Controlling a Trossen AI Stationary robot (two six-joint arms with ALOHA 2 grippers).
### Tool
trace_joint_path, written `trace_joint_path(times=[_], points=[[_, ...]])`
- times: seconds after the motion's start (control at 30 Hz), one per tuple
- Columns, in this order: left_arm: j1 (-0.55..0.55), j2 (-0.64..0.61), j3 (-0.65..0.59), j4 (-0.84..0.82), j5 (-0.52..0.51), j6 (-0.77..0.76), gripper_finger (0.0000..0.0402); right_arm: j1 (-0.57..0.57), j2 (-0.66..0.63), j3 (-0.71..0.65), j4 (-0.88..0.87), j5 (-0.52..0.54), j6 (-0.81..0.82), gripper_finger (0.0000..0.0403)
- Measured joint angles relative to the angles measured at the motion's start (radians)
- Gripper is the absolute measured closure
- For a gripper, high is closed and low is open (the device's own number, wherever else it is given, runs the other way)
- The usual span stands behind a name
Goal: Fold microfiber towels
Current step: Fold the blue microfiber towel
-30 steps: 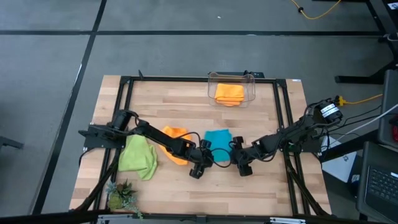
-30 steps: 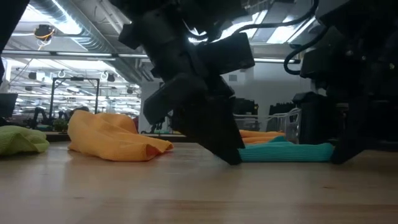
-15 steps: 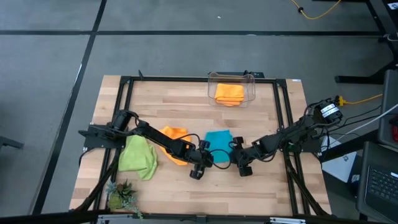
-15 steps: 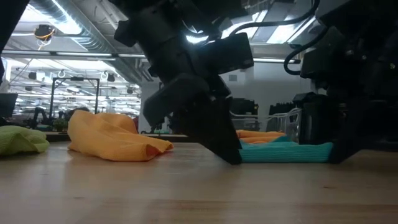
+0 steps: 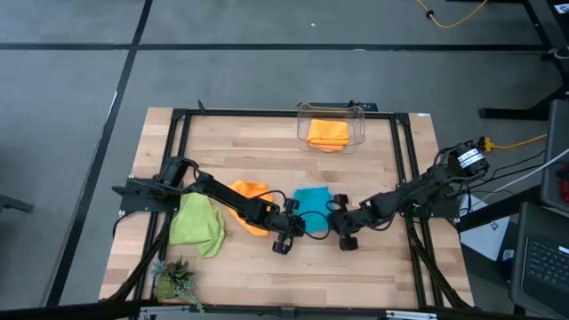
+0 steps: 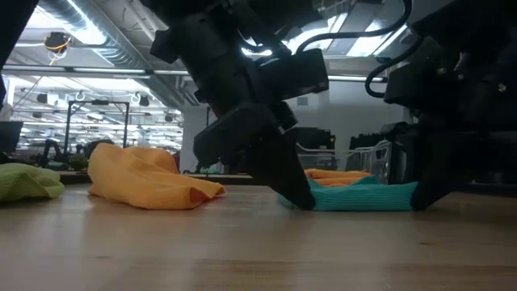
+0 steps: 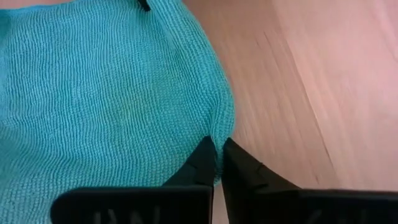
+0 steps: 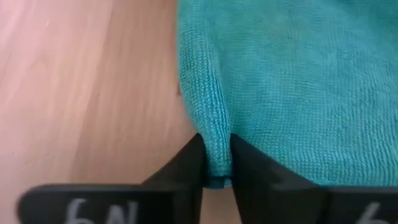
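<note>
The turquoise microfiber towel [image 5: 311, 201] lies flat on the wooden table, near its middle. My left gripper [image 5: 294, 230] is shut on its near left corner and my right gripper [image 5: 341, 231] on its near right corner. In the low view both sets of fingers slant down to the towel's [image 6: 363, 196] two ends. An orange towel [image 5: 249, 197] lies crumpled left of it, with a lime green towel [image 5: 197, 222] farther left. Another orange towel [image 5: 327, 133] sits folded in a clear bin. My left gripper pinches the turquoise towel's side edge [image 7: 225, 127] between its two fingertips, at the near left corner. The fingers slant down from the left, a little from the far side. The towel lies on the table. My right gripper pinches a small raised ridge of the towel's edge [image 8: 214, 140] between its two fingertips, at the near right corner. The fingers slant down from the right, a little from the far side. The rest of the towel lies flat on the table.
The clear bin [image 5: 332, 114] stands at the table's far edge, centre. A small green plant [image 5: 173, 280] sits at the near left corner. A black frame [image 5: 178, 133] runs around the tabletop. Bare wood stretches along the near edge in front of the grippers.
Both grippers have shut on the turquoise towel's near corners while the arms kept their place. The cloth at each corner has bunched up between the fingers, and in the low view the towel's two ends have drawn slightly inward.
</note>
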Motion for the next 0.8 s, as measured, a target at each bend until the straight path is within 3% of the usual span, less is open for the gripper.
trace_joint_path(times=[0.13, 0.23, 0.53, 0.8], points=[[0.014, -0.001, -0.001, 0.009, 0.064, -0.066, 0.0399, 0.0, 0.0, 0.0, 0.0, 0.0, 0.118, 0.0389], [0.032, -0.017, -0.001, 0.002, 0.139, -0.116, 0.04, 0.0, -0.006, 0.0, 0.003, -0.017, 0.227, 0.0386], [0.099, -0.121, -0.006, -0.016, 0.392, -0.291, 0.0401, 0.001, -0.102, -0.002, 0.014, -0.245, 0.438, 0.0394], [0.065, -0.134, 0.003, 0.016, 0.463, -0.443, 0.0401, 0.001, -0.14, -0.001, 0.08, -0.417, 0.492, 0.0393]])
